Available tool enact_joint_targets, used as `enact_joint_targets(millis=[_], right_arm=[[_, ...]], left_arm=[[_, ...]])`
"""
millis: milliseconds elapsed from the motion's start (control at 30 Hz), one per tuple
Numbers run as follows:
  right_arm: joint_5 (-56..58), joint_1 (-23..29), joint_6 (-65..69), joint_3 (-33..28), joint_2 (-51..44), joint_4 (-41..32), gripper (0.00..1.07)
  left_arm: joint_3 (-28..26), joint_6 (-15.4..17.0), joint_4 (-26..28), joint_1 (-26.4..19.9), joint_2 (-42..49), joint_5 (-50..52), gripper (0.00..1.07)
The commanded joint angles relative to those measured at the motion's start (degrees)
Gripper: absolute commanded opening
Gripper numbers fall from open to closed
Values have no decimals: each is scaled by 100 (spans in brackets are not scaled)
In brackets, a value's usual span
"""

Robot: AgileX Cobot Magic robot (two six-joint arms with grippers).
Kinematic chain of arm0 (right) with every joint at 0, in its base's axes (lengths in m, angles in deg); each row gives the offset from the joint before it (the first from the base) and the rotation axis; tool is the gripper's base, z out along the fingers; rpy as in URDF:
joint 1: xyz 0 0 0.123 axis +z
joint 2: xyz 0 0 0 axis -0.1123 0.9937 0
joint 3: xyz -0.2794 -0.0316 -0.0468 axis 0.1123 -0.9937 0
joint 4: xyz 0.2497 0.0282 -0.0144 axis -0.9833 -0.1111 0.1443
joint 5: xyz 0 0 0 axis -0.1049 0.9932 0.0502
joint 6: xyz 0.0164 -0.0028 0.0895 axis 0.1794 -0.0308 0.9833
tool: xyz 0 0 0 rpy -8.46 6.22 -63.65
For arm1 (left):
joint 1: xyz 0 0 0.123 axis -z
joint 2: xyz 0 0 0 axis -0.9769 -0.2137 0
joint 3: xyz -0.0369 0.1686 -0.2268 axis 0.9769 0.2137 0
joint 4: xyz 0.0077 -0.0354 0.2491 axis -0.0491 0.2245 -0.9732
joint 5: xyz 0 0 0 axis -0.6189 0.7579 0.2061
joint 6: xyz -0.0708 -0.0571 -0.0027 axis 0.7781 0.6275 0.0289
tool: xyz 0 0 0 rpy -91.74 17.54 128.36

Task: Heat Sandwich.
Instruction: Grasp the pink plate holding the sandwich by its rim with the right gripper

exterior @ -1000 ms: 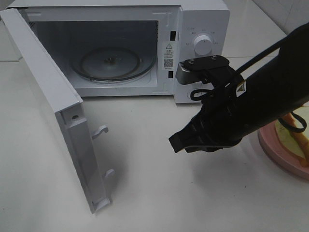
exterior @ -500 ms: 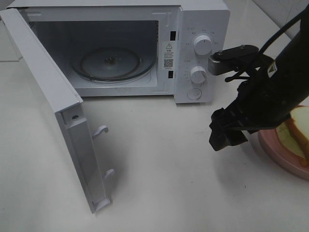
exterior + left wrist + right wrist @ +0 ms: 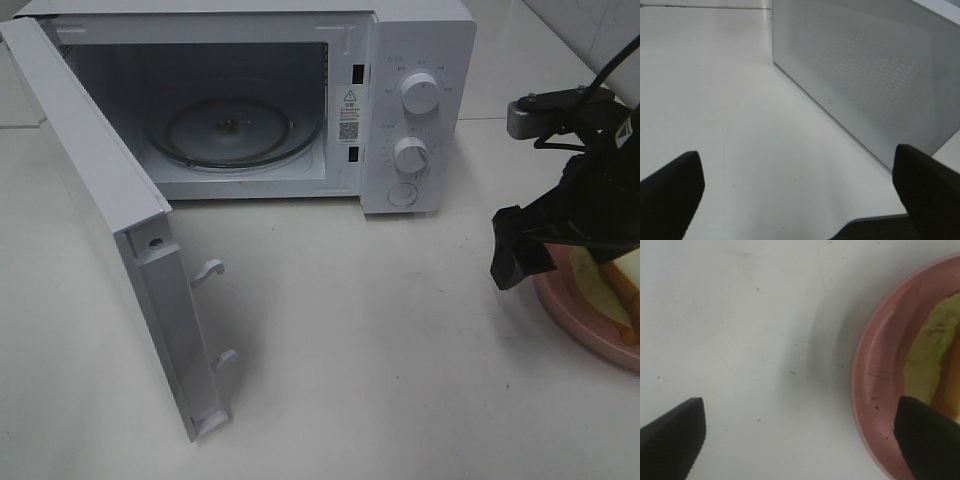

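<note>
Right arm (image 3: 598, 195) sits at the right edge of the scene, wrist pitched down. Right gripper (image 3: 800, 440) has its jaws spread wide, nothing between them. Left gripper (image 3: 800, 195) same: spread wide, empty.

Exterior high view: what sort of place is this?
Probably a kitchen counter, or a mock-up of one: a white microwave with its door open and a sandwich on a pink plate, all on a pale worktop.

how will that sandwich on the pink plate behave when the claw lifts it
Probably soft: the sandwich shows thick white bread, so a tight squeeze would likely squash it. Its layered yellow-green filling may slide out if tilted. Being mostly bread, it is likely light.
</note>
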Motion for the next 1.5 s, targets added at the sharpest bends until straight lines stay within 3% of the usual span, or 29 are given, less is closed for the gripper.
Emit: enact_joint_targets(millis=[33, 800, 1200, 1333, 1433, 1500], right_arm=[[-63, -57, 189, 34, 172, 172, 99], [-1117, -92, 1003, 34, 1679, 1215, 94], [-1243, -92, 980, 34, 1948, 1226, 90], [-1186, -92, 980, 34, 1948, 1255, 82], [-1071, -92, 1112, 34, 1948, 1404, 61], [-1054, -92, 1192, 34, 1948, 1495, 56]], left_arm=[[17, 0, -29, -23, 97, 80, 97], [17, 0, -29, -23, 97, 80, 97], [17, 0, -29, -23, 97, 80, 97], [17, 0, -29, -23, 97, 80, 97], [17, 0, -29, -23, 97, 80, 97], [17, 0, -29, -23, 97, 80, 97]])
